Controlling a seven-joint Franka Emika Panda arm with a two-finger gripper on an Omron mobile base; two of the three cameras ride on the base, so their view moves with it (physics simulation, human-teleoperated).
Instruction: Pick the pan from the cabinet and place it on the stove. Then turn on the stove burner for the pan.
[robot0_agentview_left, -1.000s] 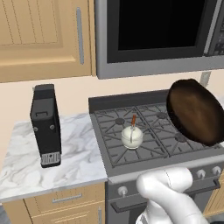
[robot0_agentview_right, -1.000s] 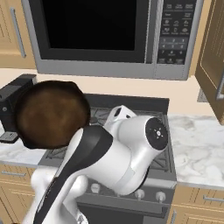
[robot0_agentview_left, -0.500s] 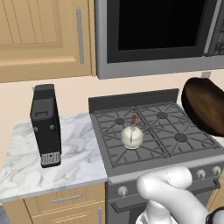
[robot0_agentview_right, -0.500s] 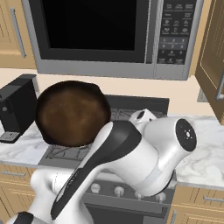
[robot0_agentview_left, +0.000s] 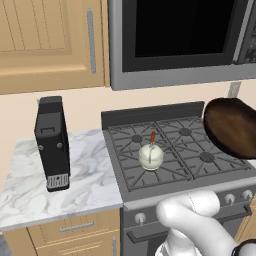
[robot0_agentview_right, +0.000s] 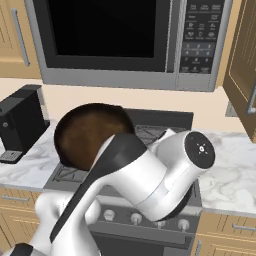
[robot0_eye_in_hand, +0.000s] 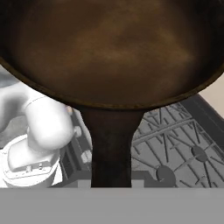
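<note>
The pan (robot0_agentview_left: 232, 127) is a round dark brown skillet held tilted in the air over the right side of the stove (robot0_agentview_left: 172, 172), clear of the grates. From the right base view the pan (robot0_agentview_right: 89, 132) hangs in front of the stove's black back panel (robot0_agentview_right: 165, 119), partly behind my arm. Up close the pan (robot0_eye_in_hand: 113, 48) spans the top, and its black handle runs down to my gripper (robot0_eye_in_hand: 111, 181), which is shut on it. The grates (robot0_eye_in_hand: 188, 146) lie below. The cabinet (robot0_agentview_right: 247, 60) at the right has its door swung open.
A small white cup with a red stick (robot0_agentview_left: 151, 156) stands on the front-left grate. A black coffee machine (robot0_agentview_left: 52, 142) sits on the marble counter (robot0_agentview_left: 30, 190) at the left. The microwave (robot0_agentview_left: 175, 40) hangs above the stove. Silver knobs (robot0_agentview_right: 135, 218) line the steel front.
The pan has swung to the right across the stove in both base views and now sits lower, over the right-hand burners. My arm turned with it.
</note>
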